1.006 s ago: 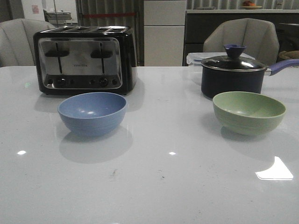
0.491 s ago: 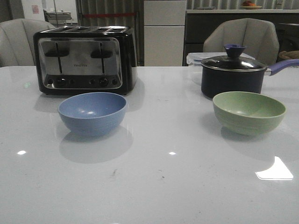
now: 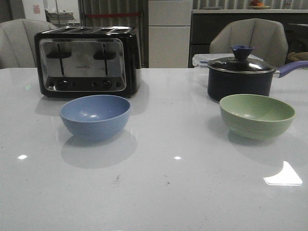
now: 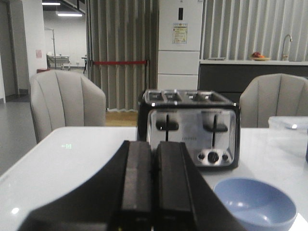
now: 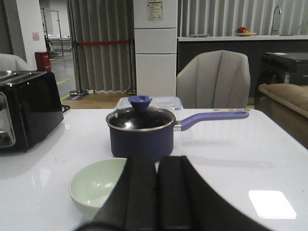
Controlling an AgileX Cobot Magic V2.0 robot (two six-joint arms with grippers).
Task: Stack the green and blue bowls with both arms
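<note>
The dusty blue bowl (image 3: 95, 116) stands upright on the white table at the left, in front of the toaster. It also shows in the left wrist view (image 4: 255, 204). The pale green bowl (image 3: 256, 116) stands upright at the right, in front of the saucepan, and shows in the right wrist view (image 5: 96, 185). Both bowls are empty and far apart. My left gripper (image 4: 155, 147) is shut and empty, short of the blue bowl. My right gripper (image 5: 157, 162) is shut and empty, short of the green bowl. Neither arm shows in the front view.
A black and chrome toaster (image 3: 86, 60) stands at the back left. A dark lidded saucepan (image 3: 239, 77) with a blue handle stands at the back right, close behind the green bowl, with a clear lidded box (image 3: 202, 61) behind it. Chairs stand beyond the table.
</note>
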